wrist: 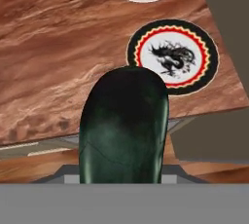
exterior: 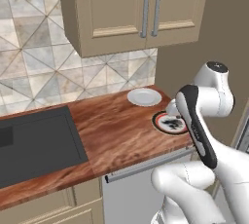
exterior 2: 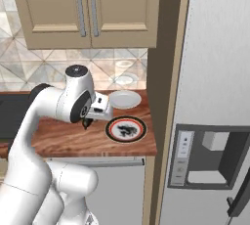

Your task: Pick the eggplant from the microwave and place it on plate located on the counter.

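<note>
Over the counter (exterior: 112,130), going left to right, I pass the dark sink (exterior: 34,145), then bare wood, then my fingers (exterior 2: 88,121), and just to their right the plate (exterior 2: 126,129) with its reddish rim and dark centre mark. Behind the plate sits a plain white dish (exterior 2: 125,99), which is not my target. My fingers are held well apart, gripping the eggplant (wrist: 124,125); in the hand view it hangs dark and glossy right in front of the camera, its long axis running along my fingers toward the counter, though I cannot quite see the fingers themselves behind it. From the eggplant's tip the plate lies ahead and slightly right, near but not yet underneath, so I judge a short carry that way comes before letting go.
</note>
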Available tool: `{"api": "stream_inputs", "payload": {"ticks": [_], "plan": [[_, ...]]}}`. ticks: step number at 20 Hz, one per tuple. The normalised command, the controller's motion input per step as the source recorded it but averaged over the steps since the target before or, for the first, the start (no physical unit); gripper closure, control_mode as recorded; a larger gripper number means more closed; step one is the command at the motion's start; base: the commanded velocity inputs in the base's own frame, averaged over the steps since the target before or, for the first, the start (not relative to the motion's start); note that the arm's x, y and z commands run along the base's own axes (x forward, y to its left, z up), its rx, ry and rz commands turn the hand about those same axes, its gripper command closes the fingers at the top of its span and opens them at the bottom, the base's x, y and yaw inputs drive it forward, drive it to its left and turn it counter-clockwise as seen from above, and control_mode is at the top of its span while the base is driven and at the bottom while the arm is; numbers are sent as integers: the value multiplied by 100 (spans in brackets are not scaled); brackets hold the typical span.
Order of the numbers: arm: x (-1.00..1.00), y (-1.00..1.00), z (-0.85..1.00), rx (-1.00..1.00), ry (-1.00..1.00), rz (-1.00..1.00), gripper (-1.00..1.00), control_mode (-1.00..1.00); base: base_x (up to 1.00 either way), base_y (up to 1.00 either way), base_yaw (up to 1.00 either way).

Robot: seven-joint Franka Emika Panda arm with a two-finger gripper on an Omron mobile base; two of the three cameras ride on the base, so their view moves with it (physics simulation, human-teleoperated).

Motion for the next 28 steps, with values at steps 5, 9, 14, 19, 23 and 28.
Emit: {"api": "stream_inputs", "payload": {"ticks": [5,9,14,19,23,28], "plan": [[100,-41,-66,3,15,0,100,-100,0,0,0],[100,-34,-65,4,11,0,100,-100,0,0,0],[84,-21,-70,1,6,0,100,-100,0,0,0],[65,-9,-65,0,7,0,100,-100,0,0,0],[53,0,-59,0,4,0,100,-100,0,0,0],[31,-2,-20,0,5,0,100,-100,0,0,0]]}}
